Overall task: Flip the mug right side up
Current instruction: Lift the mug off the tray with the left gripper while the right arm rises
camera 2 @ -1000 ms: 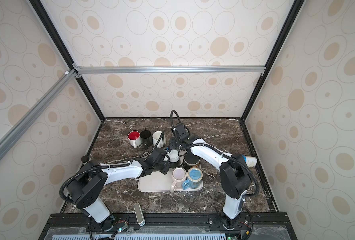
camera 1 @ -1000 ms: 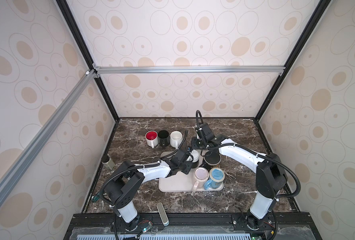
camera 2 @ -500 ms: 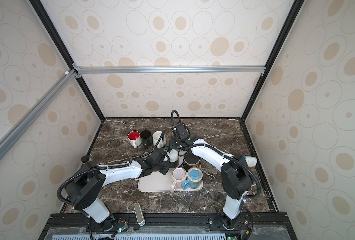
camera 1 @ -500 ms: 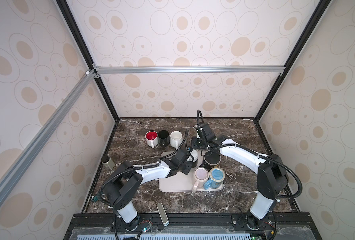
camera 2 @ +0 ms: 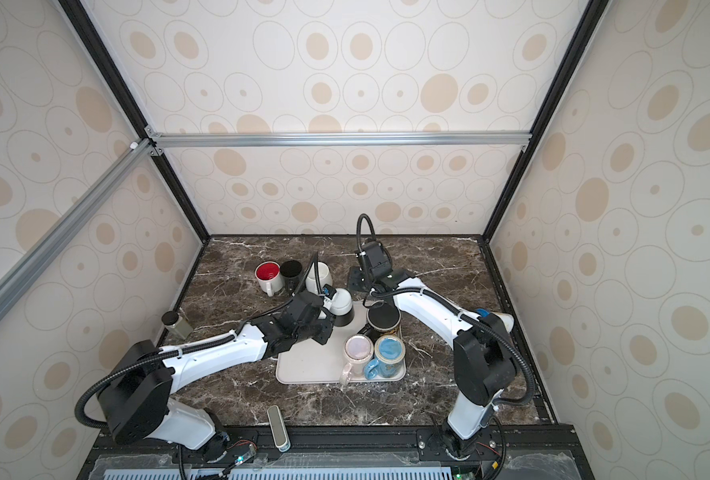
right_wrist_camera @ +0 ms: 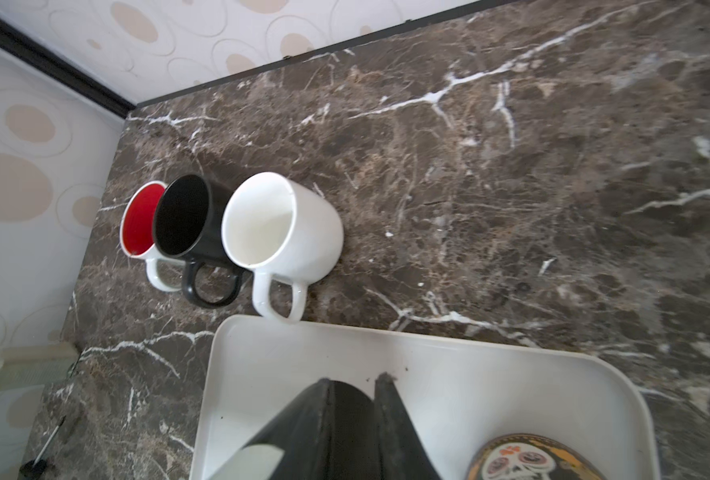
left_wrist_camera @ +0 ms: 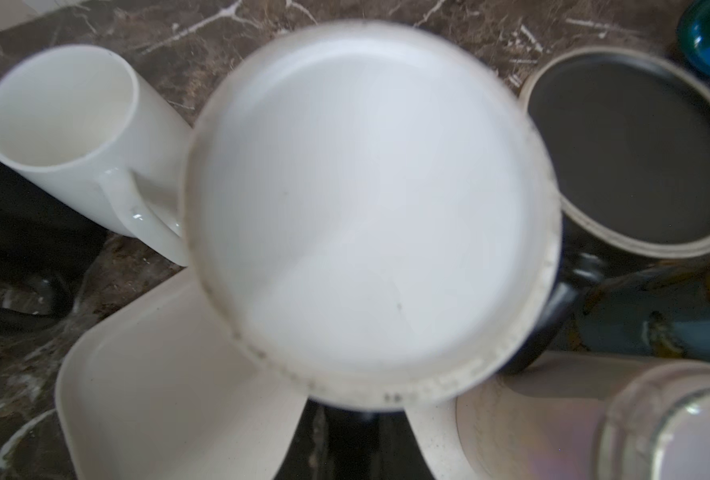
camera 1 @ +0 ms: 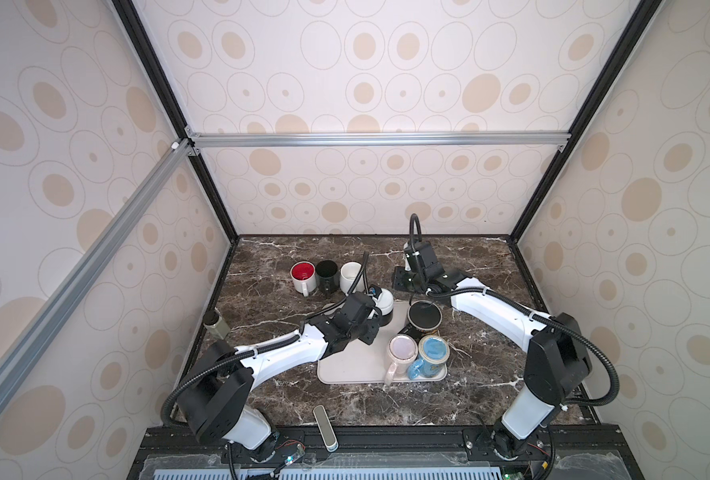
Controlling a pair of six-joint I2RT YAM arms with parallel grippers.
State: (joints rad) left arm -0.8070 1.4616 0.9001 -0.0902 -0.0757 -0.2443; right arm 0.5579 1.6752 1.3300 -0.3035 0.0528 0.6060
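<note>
The mug [camera 1: 382,298] [camera 2: 340,301] is held upside down in the air above the tray [camera 1: 345,370], white base up, dark body below. Its base fills the left wrist view [left_wrist_camera: 365,208]. My left gripper [camera 1: 372,319] [camera 2: 329,319] [left_wrist_camera: 351,419] holds the mug. It is shut on the mug, and its fingertips are hidden under the base. My right gripper [camera 1: 405,286] [right_wrist_camera: 355,380] hovers over the tray's back edge, slightly open, with nothing visibly held.
A black skull mug [camera 1: 424,316] [right_wrist_camera: 527,457], a pink mug [camera 1: 403,347] and a blue mug [camera 1: 433,348] stand base up on the tray. Red [camera 1: 303,272], black [camera 1: 327,270] and white [camera 1: 351,272] mugs stand upright behind it. A small jar [camera 1: 216,324] stands at the left edge.
My left gripper's jaws have closed the last bit at the mug. Both arms have risen, the left one with the mug.
</note>
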